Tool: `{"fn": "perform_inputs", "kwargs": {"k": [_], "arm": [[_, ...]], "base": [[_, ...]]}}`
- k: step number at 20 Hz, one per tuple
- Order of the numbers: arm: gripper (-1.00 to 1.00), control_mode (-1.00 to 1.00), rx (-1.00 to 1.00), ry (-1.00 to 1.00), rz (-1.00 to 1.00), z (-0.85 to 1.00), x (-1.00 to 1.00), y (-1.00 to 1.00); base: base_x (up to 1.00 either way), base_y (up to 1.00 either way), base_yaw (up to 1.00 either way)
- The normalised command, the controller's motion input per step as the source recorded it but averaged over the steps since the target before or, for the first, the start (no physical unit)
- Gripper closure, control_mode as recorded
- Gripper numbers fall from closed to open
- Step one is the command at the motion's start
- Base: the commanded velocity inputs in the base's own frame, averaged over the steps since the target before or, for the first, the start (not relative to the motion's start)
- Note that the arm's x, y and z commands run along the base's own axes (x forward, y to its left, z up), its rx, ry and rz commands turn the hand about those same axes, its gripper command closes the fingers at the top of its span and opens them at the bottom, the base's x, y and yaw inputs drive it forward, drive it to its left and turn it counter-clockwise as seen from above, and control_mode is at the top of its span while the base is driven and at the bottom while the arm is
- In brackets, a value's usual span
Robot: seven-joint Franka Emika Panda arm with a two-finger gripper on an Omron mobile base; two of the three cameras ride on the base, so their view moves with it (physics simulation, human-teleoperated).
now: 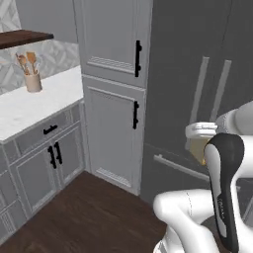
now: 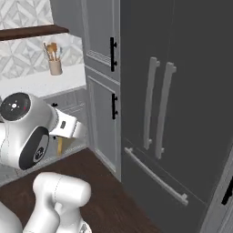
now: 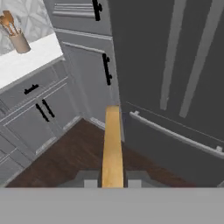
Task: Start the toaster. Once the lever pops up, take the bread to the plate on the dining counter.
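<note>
Dark wood floor (image 3: 65,153) before a grey fridge (image 3: 175,65); jaws clamp the bread (image 3: 112,144) edge-on.

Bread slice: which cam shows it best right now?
Hand view. The bread runs edge-on up the middle of the frame, pinched between the claw tips. The left base view shows just a pale tan bit behind the arm; the right base view shows a thin golden sliver under the wrist.

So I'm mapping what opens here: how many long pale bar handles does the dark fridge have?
3 on the fridge: the left upright handle and the right upright handle side by side on its doors, and the drawer handle across below. More may be out of frame.
</note>
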Motion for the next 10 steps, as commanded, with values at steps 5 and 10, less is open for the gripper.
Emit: {"fn": "perform_inputs", "kwargs": {"k": [5, 10], "arm": [[1.00, 1.00, 0.00, 0.00, 0.00, 0.00, 0.00, 0.00], [1.00, 1.00, 0.00, 0.00, 0.00, 0.00, 0.00, 0.00]], "base": [[-0.10, 0.00, 1.00], [-0.08, 0.00, 1.00]]}}
